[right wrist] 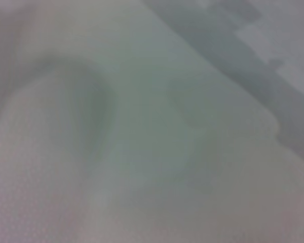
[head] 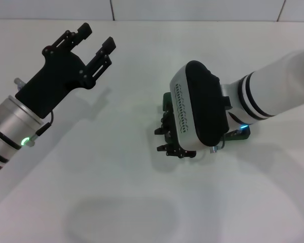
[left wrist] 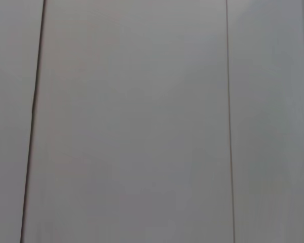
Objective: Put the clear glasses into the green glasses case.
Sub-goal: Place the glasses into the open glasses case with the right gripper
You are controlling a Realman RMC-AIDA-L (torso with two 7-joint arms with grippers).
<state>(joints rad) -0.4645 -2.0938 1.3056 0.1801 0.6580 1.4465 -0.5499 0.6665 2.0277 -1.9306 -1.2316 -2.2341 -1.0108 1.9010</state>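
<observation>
Right hand (head: 173, 137) is lowered onto the white worktop (head: 116, 177) near its middle, its wrist housing covering most of it; whether its fingers are spread cannot be told. Only a dark green edge of the green glasses case (head: 167, 101) is seen, directly beneath it. Left hand (head: 93, 40) is held raised, well apart, fingers spread.

My left tool (head: 95, 43) raised far left, fingers spread apart. My right tool (head: 173, 144) angled down at centre, wrist bent; finger state unclear.
</observation>
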